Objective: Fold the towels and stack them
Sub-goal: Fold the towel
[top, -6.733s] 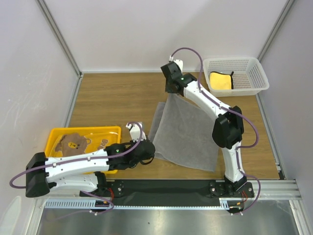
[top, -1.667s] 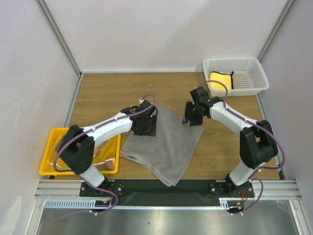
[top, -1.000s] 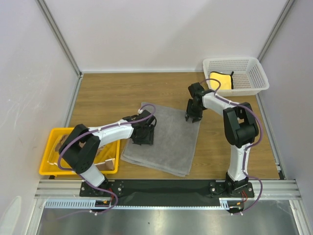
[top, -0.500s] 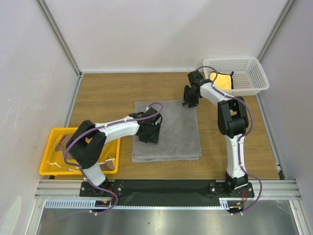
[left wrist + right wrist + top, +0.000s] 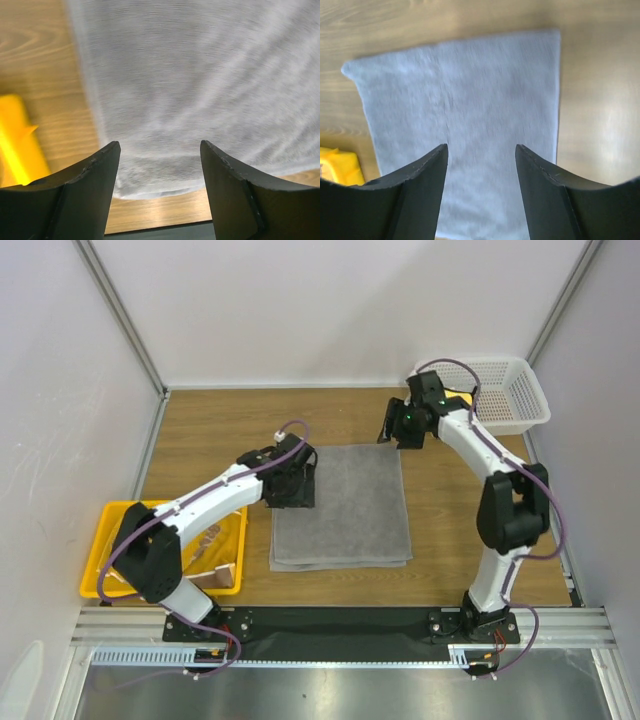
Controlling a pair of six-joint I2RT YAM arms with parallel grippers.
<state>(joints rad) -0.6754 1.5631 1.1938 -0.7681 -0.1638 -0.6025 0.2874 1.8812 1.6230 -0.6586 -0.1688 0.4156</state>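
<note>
As you see, one grey towel (image 5: 340,505) lies folded on the surface (image 5: 220,430); both jaws gape empty, left over its left edge, right past its far corner.

In the top view, the left arm (image 5: 200,502) covers most of the yellow tray (image 5: 92,575) at 8 o'clock on the desk, and its contents cannot be told. The right arm (image 5: 470,435) hides the 9 o'clock end of the white basket (image 5: 505,420). In the left wrist view, the grey towel (image 5: 200,75) is blurred and runs off at 12 and 3 o'clock. In the right wrist view, only part of its near edge shows, between the fingers.
</note>
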